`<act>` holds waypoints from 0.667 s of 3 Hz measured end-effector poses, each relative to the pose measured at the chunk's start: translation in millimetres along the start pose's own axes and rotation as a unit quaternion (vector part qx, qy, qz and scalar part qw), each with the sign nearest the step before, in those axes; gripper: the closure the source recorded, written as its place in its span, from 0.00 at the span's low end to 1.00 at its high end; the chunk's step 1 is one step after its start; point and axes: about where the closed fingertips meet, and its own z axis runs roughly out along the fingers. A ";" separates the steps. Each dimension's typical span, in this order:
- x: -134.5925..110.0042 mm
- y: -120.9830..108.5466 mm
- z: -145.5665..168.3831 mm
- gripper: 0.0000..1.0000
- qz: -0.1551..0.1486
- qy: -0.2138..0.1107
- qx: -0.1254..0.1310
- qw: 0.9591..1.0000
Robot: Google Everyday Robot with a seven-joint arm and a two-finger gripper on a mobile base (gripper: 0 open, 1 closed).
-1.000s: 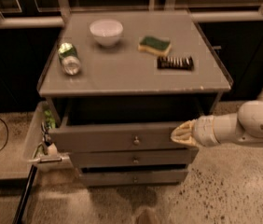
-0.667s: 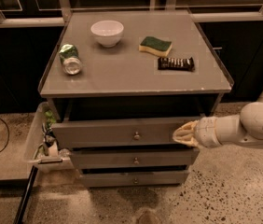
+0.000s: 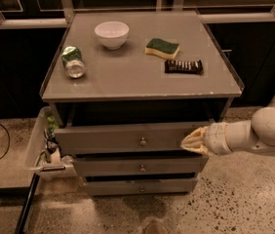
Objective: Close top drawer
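The top drawer (image 3: pixel 108 138) is the grey front panel with a small round metal knob (image 3: pixel 143 141) at its centre, just under the cabinet's top. It stands pulled out, with a dark gap above it. My gripper (image 3: pixel 192 141) comes in from the right on a white arm (image 3: pixel 262 132). Its tip rests against the right end of the drawer's front. Two shorter grey drawers (image 3: pixel 140 166) lie below.
On the grey cabinet top (image 3: pixel 127 77) sit a white bowl (image 3: pixel 111 34), a tipped green can (image 3: pixel 73 62), a green-yellow sponge (image 3: pixel 162 48) and a dark snack bar (image 3: pixel 183 66). A white bin (image 3: pixel 42 145) with items hangs at the cabinet's left. Speckled floor lies in front.
The gripper has stayed against the right end of the top drawer's front. The drawer front has moved slightly inward toward the cabinet.
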 end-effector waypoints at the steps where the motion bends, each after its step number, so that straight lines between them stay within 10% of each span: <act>1: 0.0 0.0 0.0 0.12 0.000 0.000 0.000 1.000; 2: 0.0 0.0 0.1 0.00 0.000 0.000 0.000 1.000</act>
